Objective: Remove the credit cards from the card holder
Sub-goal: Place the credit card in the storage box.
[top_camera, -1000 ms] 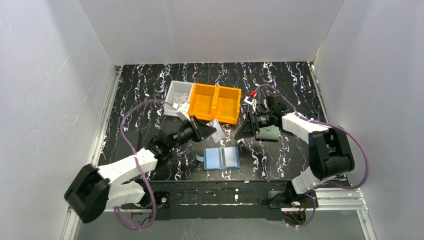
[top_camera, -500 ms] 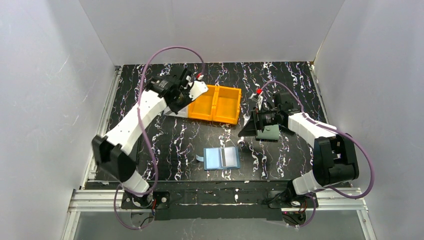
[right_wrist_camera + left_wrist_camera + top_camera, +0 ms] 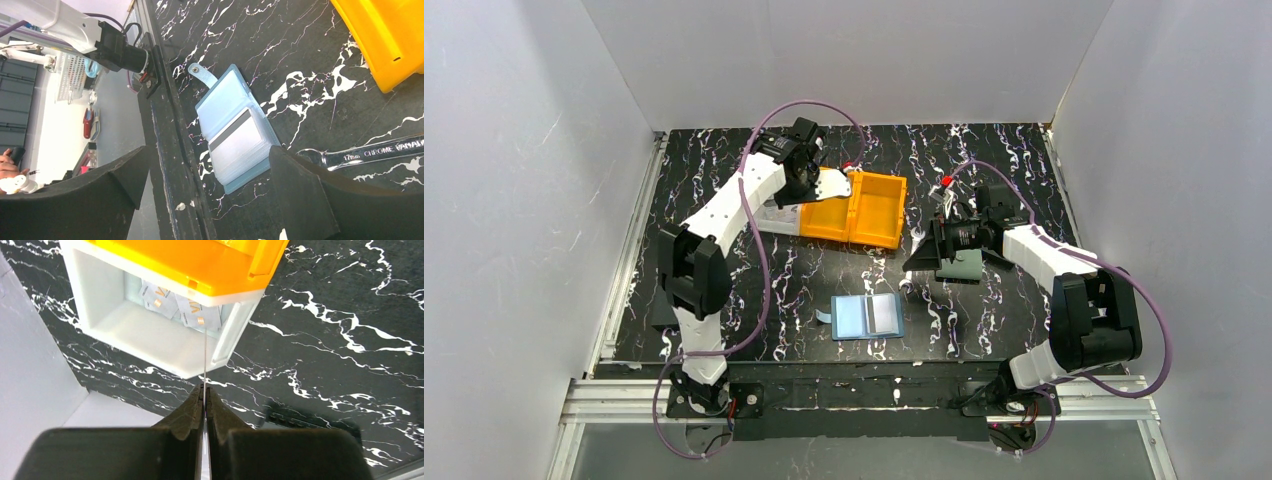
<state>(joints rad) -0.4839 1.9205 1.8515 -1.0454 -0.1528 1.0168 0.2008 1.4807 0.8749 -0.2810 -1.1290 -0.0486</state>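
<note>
Left wrist view showed the left jaws pinched tight on one credit card (image 3: 205,357), seen edge-on as a thin pale line. Its far edge reached over the white bin (image 3: 82,287) that sat against the left side of the orange bin (image 3: 200,260). Two more cards (image 3: 172,302) lay in that white bin, tucked toward the orange bin's wall.

The step in hand looked to be the drop. To do it well, the card's edge should probably clear the white bin's near wall fully before the jaws part. A card let go upright over a rim could tip out onto the bench (image 3: 330,320). Lowering it and tilting it flatter would likely help it settle on the others.

The card holder (image 3: 235,130) lay open on the bench on the arms' side of the orange bin, well apart from it. It had at least one dark-striped card (image 3: 240,145) in its pocket. The right jaws stood wide and empty to the right of the orange bin, seemingly ready for that one.
</note>
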